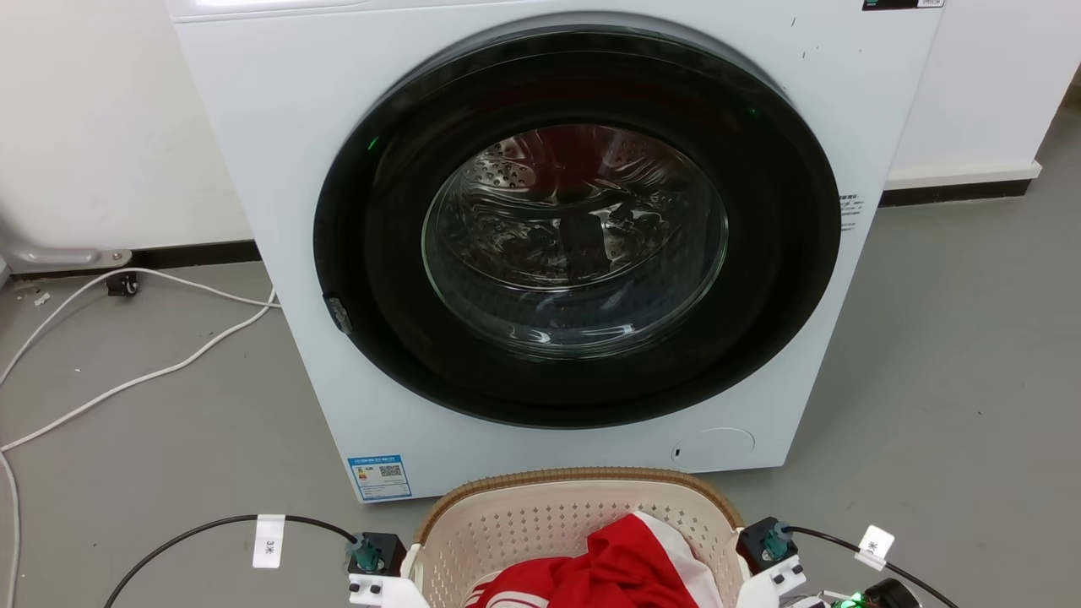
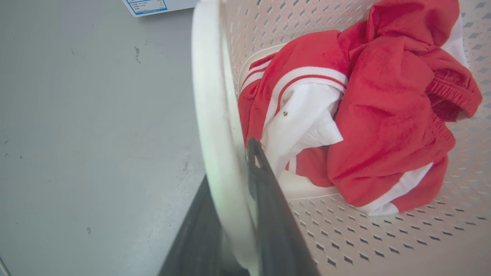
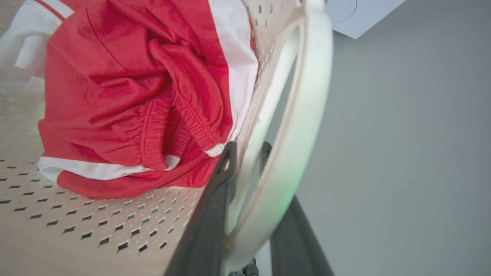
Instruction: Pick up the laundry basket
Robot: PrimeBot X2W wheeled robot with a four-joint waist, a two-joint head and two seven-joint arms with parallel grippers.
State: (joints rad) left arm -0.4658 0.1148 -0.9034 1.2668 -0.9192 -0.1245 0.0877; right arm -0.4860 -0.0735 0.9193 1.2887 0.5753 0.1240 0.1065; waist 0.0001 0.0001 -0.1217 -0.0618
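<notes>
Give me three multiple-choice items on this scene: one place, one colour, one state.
1. Relative to the white front-loading washer, where is the cream perforated plastic laundry basket? A on top; B in front; C behind.
2. The crumpled clothing inside is: A blue; B black; C red and white.
3. The left claw: A straddles the basket's white side handle; B hangs open, apart; C grips clothing.

B: the head view shows it on the near side of the washer's front.
C: red cloth with white stripes.
A: one dark finger on each side of the handle.

Before the washer (image 1: 279,211), the laundry basket (image 1: 574,478); clothes (image 1: 616,574) in it; cables (image 1: 110,391) left on the floor (image 1: 971,380).
</notes>
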